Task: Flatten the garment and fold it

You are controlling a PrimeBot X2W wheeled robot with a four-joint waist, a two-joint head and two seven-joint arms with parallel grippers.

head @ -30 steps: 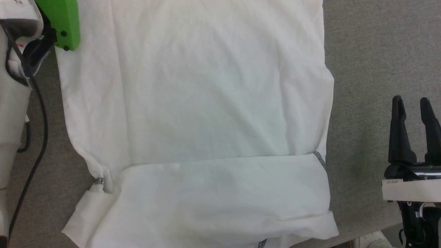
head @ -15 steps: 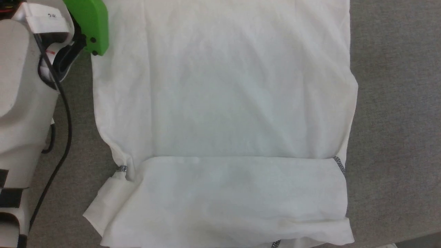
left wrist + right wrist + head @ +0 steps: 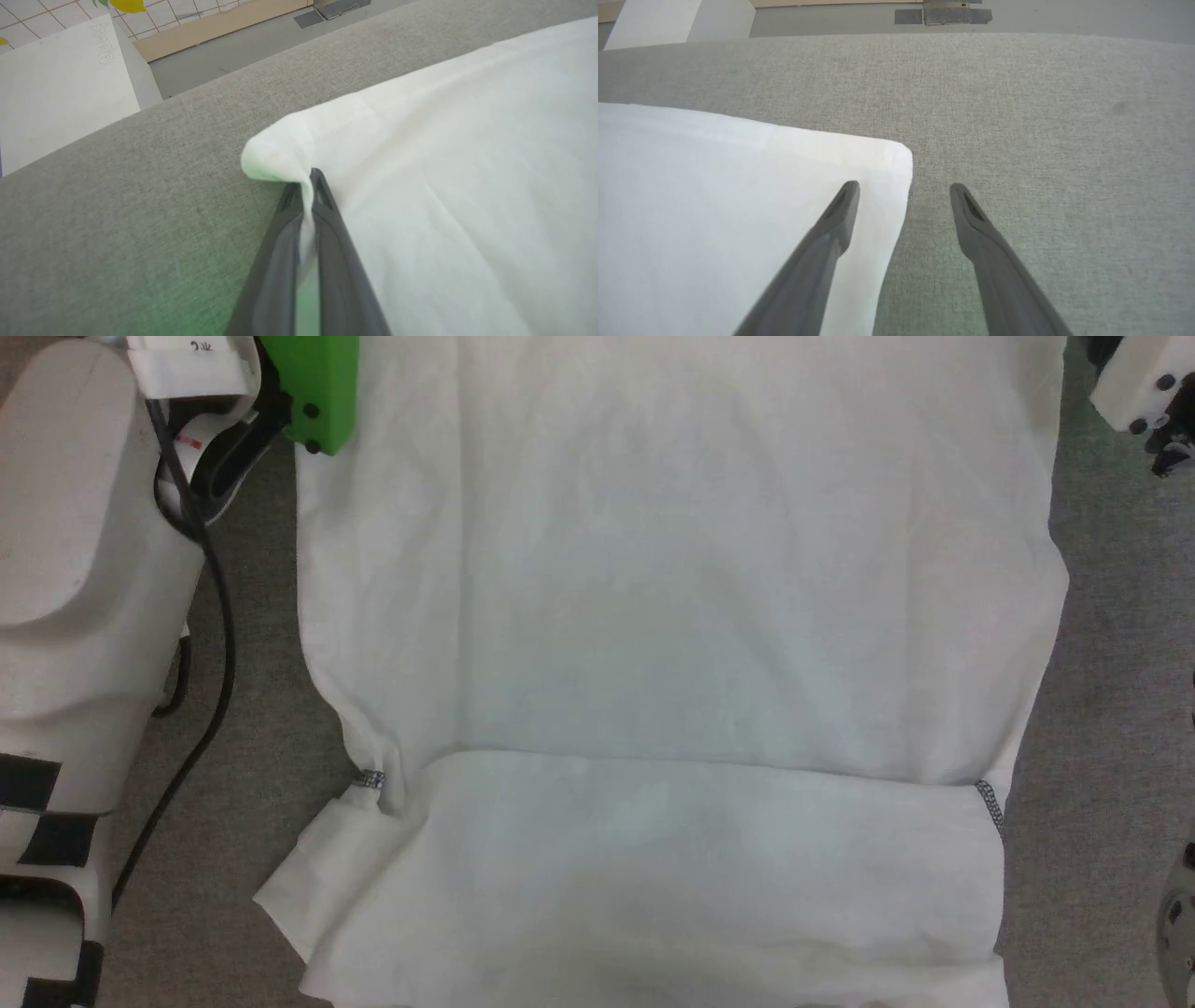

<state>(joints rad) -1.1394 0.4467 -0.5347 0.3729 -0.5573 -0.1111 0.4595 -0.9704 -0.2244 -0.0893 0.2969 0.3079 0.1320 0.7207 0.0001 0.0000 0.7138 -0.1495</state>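
Nearest the robot, a folded band of the shirt [image 3: 672, 877] lies across the grey table [image 3: 1017, 116], with dark stitching [image 3: 372, 778] at its left end and a loose flap [image 3: 308, 887] sticking out past that edge. This near part looks the easiest to upset: a drag on the cloth from the far end could slide the band askew or bunch the flap under it. The wide middle lies fairly flat with soft wrinkles, and a lopsided pull would likely deepen them into diagonal creases. At the far left corner the left gripper [image 3: 306, 186] is pressed together on a thin pinch of fabric, the corner puffing up over its tips. The bite seems small, so the thin cloth might slip free under tension. At the far right corner the right gripper [image 3: 904, 185] is spread wide and holds nothing, one finger over the shirt's corner and the other over bare table. Closing here may catch only an edge or miss, and whether the tips touch the surface cannot be told. Beyond the table's far edge stands a white box [image 3: 56, 88], well clear.
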